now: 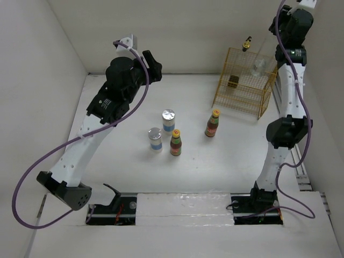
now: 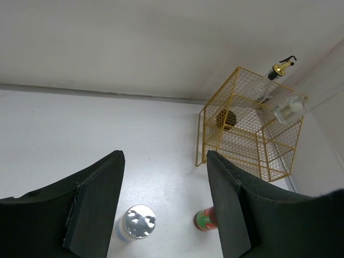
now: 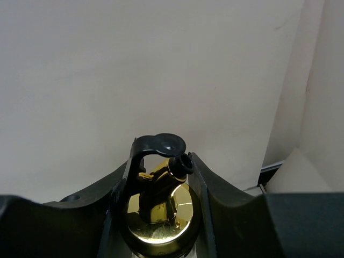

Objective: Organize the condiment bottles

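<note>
The right gripper [image 3: 160, 164] is clamped on a pourer [image 3: 159, 212]. Its dark, matte fingers press either side of the polished gold dome, and a glossy black flip-lid curls over the top. Only a plain pale wall lies behind. The gripper itself can be made out from overhead.

A yellow wire rack [image 1: 243, 92], a boxy cage of thin grid mesh, stands at the far right corner of the white bench [image 1: 226, 161]. Over the rack's far right corner a clear glass bottle [image 1: 258, 66] is tilted, its gold-and-black pourer toward the back wall. The right gripper carries it. A small dark-and-gold thing [image 1: 234, 80] sits inside the rack, too small to identify.

The left gripper [image 2: 164, 158] hangs above the bench with its two black wedge-shaped fingers well apart and nothing between them.

Near the middle of the bench stand two short round jars with shiny silver lids and blue labels, one farther back [image 1: 168, 121] and one nearer [image 1: 155, 138]. Just beside the nearer jar, on its right, is a dark sauce bottle [image 1: 176, 143] with a red and green label. A second sauce bottle [image 1: 213, 123] with a yellow cap stands apart, toward the rack. All four are upright.
</note>
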